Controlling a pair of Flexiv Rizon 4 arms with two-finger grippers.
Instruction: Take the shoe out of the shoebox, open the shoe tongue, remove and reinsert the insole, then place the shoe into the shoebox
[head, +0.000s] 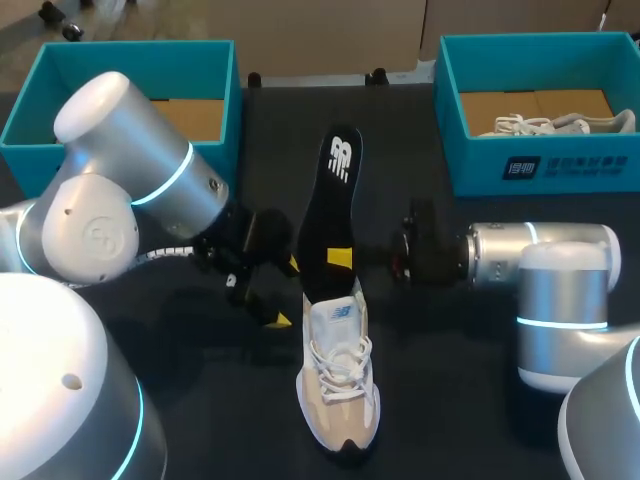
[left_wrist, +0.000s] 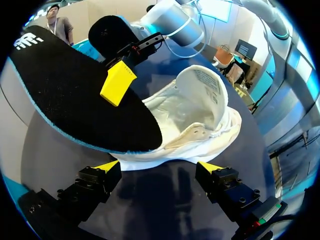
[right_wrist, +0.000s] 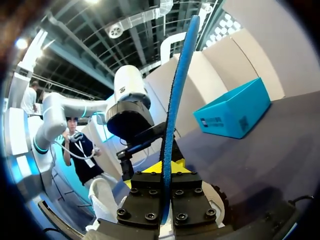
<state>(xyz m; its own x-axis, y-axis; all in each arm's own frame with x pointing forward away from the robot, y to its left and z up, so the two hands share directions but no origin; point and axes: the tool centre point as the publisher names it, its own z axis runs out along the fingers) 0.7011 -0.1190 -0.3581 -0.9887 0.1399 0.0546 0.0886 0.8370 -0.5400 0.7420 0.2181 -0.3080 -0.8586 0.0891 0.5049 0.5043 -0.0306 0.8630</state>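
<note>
A white and beige sneaker (head: 340, 385) lies on the dark table, toe toward the front edge. The black insole (head: 328, 205) rises out of its opening and slants toward the far side. My right gripper (head: 340, 258) is shut on the insole near its middle; the insole's blue edge (right_wrist: 176, 105) runs up between its fingers (right_wrist: 150, 169). My left gripper (head: 283, 293) stands open just left of the shoe's heel. In the left wrist view its open fingertips (left_wrist: 107, 166) face the shoe (left_wrist: 200, 115), with the insole (left_wrist: 75, 90) and the right gripper's yellow tip (left_wrist: 117, 82) above.
A teal shoebox (head: 225, 100) stands at the back left. Another teal shoebox (head: 540, 165) at the back right holds a second pale shoe (head: 560, 125). My two arms flank the shoe on the table's middle.
</note>
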